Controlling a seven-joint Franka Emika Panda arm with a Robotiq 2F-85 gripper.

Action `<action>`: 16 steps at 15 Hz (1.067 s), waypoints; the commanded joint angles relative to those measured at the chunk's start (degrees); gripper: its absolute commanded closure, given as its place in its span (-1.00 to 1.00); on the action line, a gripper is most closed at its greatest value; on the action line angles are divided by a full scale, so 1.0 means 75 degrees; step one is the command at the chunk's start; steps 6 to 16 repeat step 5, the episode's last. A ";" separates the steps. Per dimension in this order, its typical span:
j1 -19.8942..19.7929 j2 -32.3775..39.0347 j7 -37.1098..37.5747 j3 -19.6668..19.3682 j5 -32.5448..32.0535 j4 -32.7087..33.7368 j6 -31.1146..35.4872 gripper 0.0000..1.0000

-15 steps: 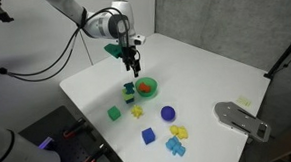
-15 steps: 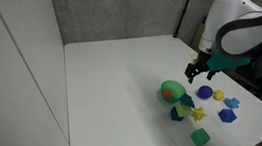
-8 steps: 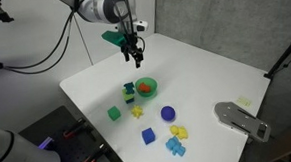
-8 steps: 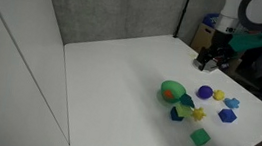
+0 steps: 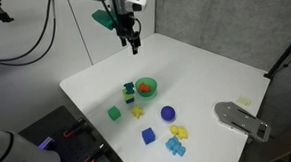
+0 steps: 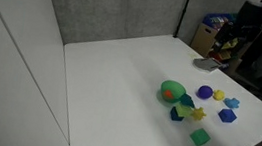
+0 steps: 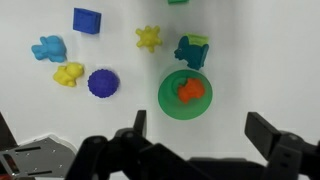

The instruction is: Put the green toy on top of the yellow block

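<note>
Green toy (image 7: 190,53) covers most of yellow block (image 7: 196,40).

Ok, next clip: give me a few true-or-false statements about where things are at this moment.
1. The pincer is shut on the green toy. False: it hangs open and empty, high above the table.
2. An orange piece lies in the green bowl. True.
3. The purple round piece is inside the bowl. False: it sits on the table, apart from the bowl.
4. The green toy stands close beside the bowl. True.
5. The blue cube is stacked on another piece. False: it rests alone on the table.
</note>
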 commanded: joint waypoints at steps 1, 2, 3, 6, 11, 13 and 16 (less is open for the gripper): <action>-0.0219 -0.0733 -0.0106 0.0125 0.0195 -0.0524 0.0157 -1.00; -0.0236 -0.0805 -0.0156 0.0126 0.0230 -0.0540 0.0066 -1.00; -0.0250 -0.0480 -0.0028 0.0181 0.0092 -0.0276 0.0003 -1.00; -0.0275 -0.0545 -0.0028 0.0206 0.0094 -0.0321 0.0002 -1.00; -0.0275 -0.0545 -0.0028 0.0206 0.0094 -0.0321 0.0002 -1.00; -0.0275 -0.0545 -0.0028 0.0206 0.0094 -0.0321 0.0002 -1.00; -0.0275 -0.0545 -0.0028 0.0206 0.0094 -0.0321 0.0002 -1.00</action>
